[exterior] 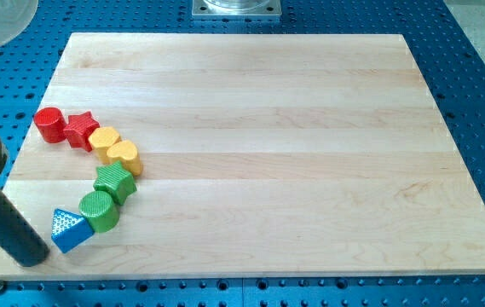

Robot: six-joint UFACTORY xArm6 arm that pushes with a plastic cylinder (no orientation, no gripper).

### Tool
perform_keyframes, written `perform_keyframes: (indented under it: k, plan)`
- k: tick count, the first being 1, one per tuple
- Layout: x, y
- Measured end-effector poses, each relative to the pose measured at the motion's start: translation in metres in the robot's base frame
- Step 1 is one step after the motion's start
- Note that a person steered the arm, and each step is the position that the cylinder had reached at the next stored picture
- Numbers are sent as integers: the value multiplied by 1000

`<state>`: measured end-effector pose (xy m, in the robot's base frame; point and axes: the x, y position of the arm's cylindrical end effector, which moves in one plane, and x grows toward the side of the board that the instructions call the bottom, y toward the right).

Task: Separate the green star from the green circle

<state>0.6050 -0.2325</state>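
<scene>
The green star (114, 181) lies near the board's left side, touching the green circle (99, 210) just below and left of it. My tip (31, 256) is the lower end of a thick dark rod coming in from the view's left edge. It rests near the board's bottom-left corner, just left of the blue triangle (69, 228), which touches the green circle. The tip is well left and below both green blocks.
A curved chain of blocks runs up from the green star: a yellow heart (124, 156), a yellow block (104, 140), a red star (81, 130) and a red circle (50, 124). The wooden board (293, 153) lies on a blue perforated table.
</scene>
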Motion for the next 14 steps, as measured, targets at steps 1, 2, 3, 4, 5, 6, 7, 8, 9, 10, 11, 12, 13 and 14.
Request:
perform_keyframes:
  k: [1,2,3,4,5,6,7,8,9,10,11,12,13,14]
  plan:
    - [0,14]
    - [0,33]
    - [0,43]
    - [0,43]
    - [3,28]
    - [8,-39]
    - [-6,-71]
    - [-11,-71]
    - [2,-28]
    - [14,10]
    - [13,10]
    - [13,11]
    - [13,21]
    - [13,35]
